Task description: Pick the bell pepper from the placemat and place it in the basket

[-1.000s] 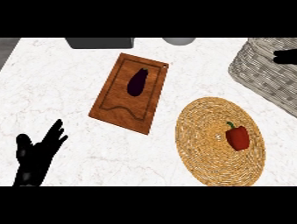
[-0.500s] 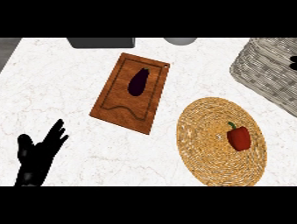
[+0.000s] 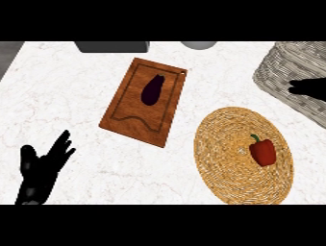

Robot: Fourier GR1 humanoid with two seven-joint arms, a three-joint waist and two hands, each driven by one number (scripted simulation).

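A red bell pepper with a green stem lies on the right half of a round woven placemat. A grey wicker basket stands at the upper right. My right hand comes in from the right edge over the basket's near wall. Its fingers stretch leftward and hold nothing, and it is well above and behind the pepper. My left hand rests open at the lower left, fingers up, far from the pepper.
A wooden cutting board with a dark eggplant lies tilted left of the placemat. At the counter's back edge stand a grey block and a grey round object. The counter's left edge runs at the upper left.
My right hand has moved down and slightly left across the basket, toward the placemat. The left hand, the pepper and the board have stayed where they were.
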